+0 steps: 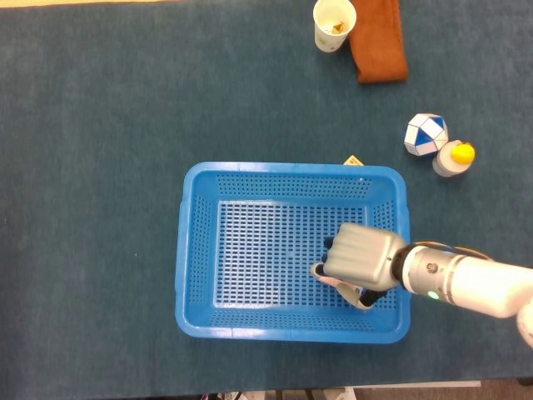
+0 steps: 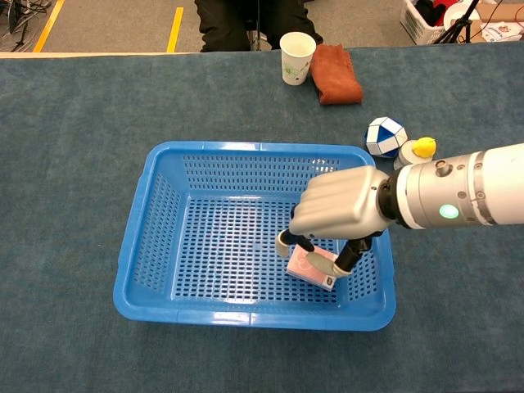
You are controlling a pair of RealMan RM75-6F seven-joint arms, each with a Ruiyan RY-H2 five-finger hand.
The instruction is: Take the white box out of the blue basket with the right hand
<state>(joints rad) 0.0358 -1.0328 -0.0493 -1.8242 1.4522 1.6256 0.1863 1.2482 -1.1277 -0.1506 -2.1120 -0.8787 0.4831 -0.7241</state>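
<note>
Inside the blue basket (image 2: 147,246), right hand (image 2: 337,211) lowered onto the white box (image 2: 311,268)

At the basket floor's near right corner the white box lies flat, mostly covered by the right hand; in the chest view fingers (image 2: 284,240) curl down at its left edge and the thumb (image 2: 344,260) at its right, touching or nearly touching it, but whether the box is firmly gripped cannot be told. Head view: same hand (image 1: 358,255) over the box (image 1: 346,289), forearm (image 1: 475,286) entering from the right across the basket (image 1: 191,250) rim. Beyond the basket's far right corner, on the dark teal tablecloth (image 2: 65,123), stand a blue-and-white faceted ball (image 2: 385,136) and, just beside it, a small bottle with a yellow cap (image 2: 418,151); further back, a paper cup (image 2: 296,57) next to a folded brown cloth (image 2: 336,74). Left hand out of both views
</note>
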